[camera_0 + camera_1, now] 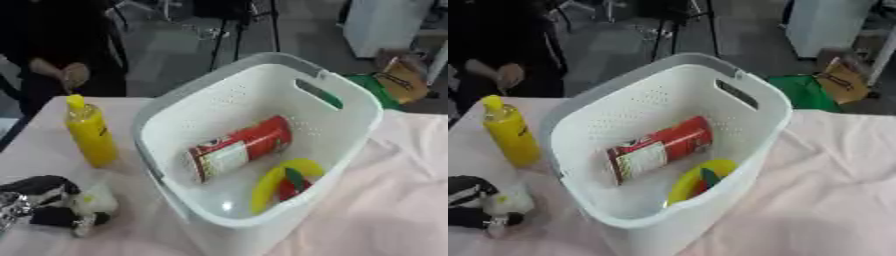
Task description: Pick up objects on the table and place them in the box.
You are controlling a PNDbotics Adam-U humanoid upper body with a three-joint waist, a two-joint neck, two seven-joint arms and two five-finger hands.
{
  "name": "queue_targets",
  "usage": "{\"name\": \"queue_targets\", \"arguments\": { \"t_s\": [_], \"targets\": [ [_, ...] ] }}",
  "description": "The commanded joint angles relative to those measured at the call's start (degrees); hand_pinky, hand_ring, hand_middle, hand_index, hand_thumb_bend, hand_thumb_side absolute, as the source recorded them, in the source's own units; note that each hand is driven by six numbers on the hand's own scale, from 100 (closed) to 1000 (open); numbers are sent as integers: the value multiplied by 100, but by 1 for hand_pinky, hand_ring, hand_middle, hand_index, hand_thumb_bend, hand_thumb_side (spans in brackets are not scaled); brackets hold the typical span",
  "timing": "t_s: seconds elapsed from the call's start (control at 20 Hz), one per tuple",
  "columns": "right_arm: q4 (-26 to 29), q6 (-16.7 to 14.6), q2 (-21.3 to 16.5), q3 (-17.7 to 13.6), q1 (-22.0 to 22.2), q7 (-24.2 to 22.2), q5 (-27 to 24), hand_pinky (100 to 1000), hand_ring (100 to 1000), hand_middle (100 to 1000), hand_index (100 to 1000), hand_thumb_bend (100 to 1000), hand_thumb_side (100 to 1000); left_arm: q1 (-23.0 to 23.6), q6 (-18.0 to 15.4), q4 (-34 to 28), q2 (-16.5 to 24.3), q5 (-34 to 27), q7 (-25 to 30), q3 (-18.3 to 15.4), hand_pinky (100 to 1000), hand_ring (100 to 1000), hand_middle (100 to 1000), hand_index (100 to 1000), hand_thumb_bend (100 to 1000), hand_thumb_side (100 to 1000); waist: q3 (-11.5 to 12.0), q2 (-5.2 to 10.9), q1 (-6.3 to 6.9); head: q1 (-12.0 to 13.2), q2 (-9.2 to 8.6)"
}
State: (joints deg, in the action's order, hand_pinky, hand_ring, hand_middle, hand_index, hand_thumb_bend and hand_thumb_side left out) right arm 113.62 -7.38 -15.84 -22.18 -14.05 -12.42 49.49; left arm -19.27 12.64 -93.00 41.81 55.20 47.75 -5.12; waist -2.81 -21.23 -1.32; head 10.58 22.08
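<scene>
- The white perforated plastic laundry-style box [350, 117] stands in the middle of the counter [394, 200], which is draped in a pale pink cloth. It looks rigid and light, with a slot handle on its far wall at about one o'clock. It is the target and needs no lifting.
- Inside it, a red cylindrical can with a white label [238, 146] lies on its side, and a yellow banana-shaped toy [278, 181] lies just beside it at about five o'clock, with something red and green against it. Both count as already placed.
- The yellow plastic squeeze bottle with a pointed cap [88, 131] stands upright on the counter at nine o'clock from the box, apart from its wall. I judge it light, smooth and somewhat squashy; taking it round the middle of the body looks safest, since the cap end is narrow and slippery.
- A small white item with a yellow mark lies at seven o'clock near the lower left corner. It is probably limp and light, best gathered from above at its thickest part.
- The left robot hand shows at the lower left in both views; the right one is out of view.
</scene>
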Motion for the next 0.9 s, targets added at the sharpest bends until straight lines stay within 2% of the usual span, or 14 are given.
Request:
{"name": "queue_targets", "arguments": {
  "t_s": [0.05,0.35,0.4,0.55,0.7,0.85,0.9],
  "targets": [
    [97,-15,-87,-9,-14,16,-48,731,549,554,737,100,833,-65,-15,49,106,-57,102,22,777,851,820,809,661,848,-20,80,11,19,-64],
    [97,-22,-84,-13,-14,27,-49,731,548,554,736,100,834,-81,-68,125,96,-108,156,45,761,827,791,787,643,826,-30,73,5,25,-72],
    [97,-23,-84,-14,-15,32,-51,731,548,554,736,100,839,-78,-77,137,87,-124,163,48,753,821,782,790,597,771,-31,72,3,26,-72],
    [97,-24,-83,-20,-14,47,-56,731,548,555,736,100,839,-76,-105,158,65,-173,142,39,742,813,772,775,568,767,-32,71,-1,25,-74],
    [97,-22,-80,-23,-13,50,-61,731,547,554,736,100,841,-76,-114,160,54,-173,12,28,712,778,725,713,510,772,-31,71,0,23,-83],
    [97,-21,-80,-26,-13,54,-64,731,547,554,736,100,841,-80,-116,178,48,-153,-104,32,707,771,717,703,501,771,-33,70,2,19,-93],
    [97,-21,-80,-26,-13,56,-64,731,547,555,736,100,842,-82,-117,179,48,-142,-137,32,683,749,689,672,460,783,-34,70,2,18,-92]
  ]
}}
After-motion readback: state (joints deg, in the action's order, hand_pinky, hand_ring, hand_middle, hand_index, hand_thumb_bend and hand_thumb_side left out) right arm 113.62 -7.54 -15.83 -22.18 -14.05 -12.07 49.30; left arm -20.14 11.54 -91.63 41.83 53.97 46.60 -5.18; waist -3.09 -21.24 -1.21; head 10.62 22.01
